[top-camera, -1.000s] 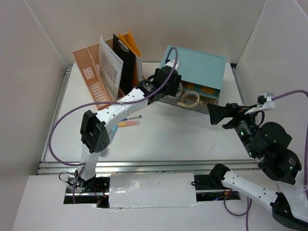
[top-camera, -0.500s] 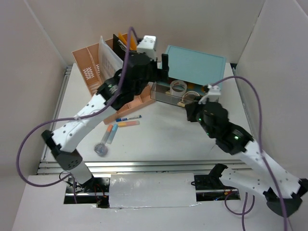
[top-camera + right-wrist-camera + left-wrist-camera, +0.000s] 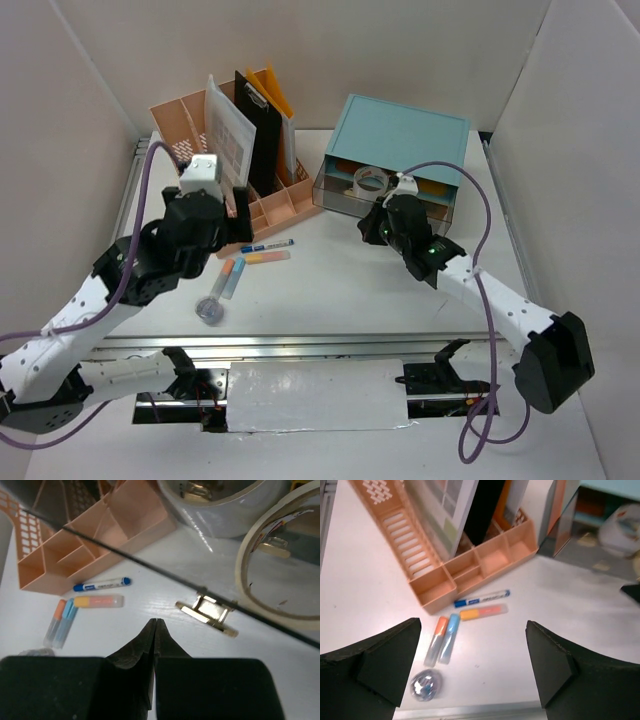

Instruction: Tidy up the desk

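Note:
The desk (image 3: 340, 285) is a white tabletop with rails along its edges. A blue marker (image 3: 268, 244) and a yellow-orange highlighter (image 3: 267, 257) lie in front of the pink organizer (image 3: 215, 175). An orange and a blue highlighter (image 3: 232, 278) lie side by side, with a small round clear container (image 3: 210, 311) nearer the front rail. My left gripper (image 3: 238, 208) hangs open over these items, holding nothing (image 3: 472, 625). My right gripper (image 3: 372, 226) is shut and empty (image 3: 156, 621), just short of the gold handle (image 3: 207, 615) of the clear drawer.
The teal drawer cabinet (image 3: 405, 140) stands at the back right, its clear drawer (image 3: 345, 200) pulled out with tape rolls (image 3: 220, 510) inside. The organizer holds papers, a black clipboard (image 3: 258, 130) and orange folders. White panel walls enclose the desk.
My left arm has drawn back from the cabinet to the front left, and its jaws have opened wide. My right arm has swung in from the right to the drawer front and shut.

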